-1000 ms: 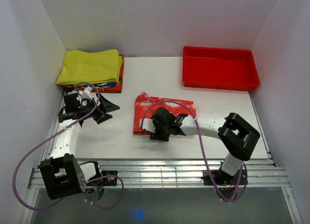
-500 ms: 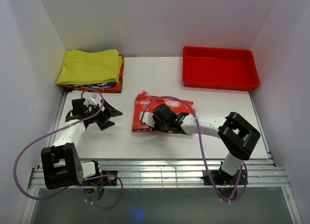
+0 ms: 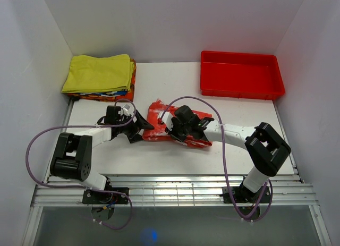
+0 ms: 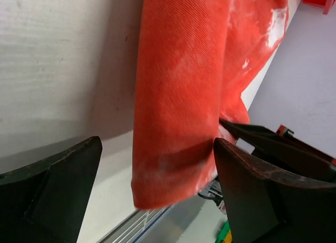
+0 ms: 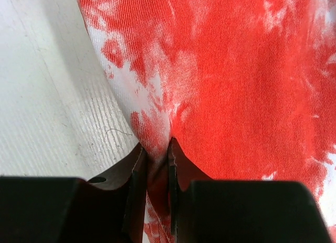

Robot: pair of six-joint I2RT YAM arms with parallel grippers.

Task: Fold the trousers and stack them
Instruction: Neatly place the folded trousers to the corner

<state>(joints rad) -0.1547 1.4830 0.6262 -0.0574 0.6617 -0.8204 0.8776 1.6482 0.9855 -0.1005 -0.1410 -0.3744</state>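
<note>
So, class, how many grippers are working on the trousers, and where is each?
2. The left gripper is open, straddling the left edge of the trousers; the right gripper is shut on a fold further right. Neither is hidden.

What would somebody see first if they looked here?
The red-orange trousers with white blotches jump out, folded mid-table, with the right claw pinching a fold and the left claw open wide at their left edge. Next come the yellow garment at far left and the red tray at far right.
</note>
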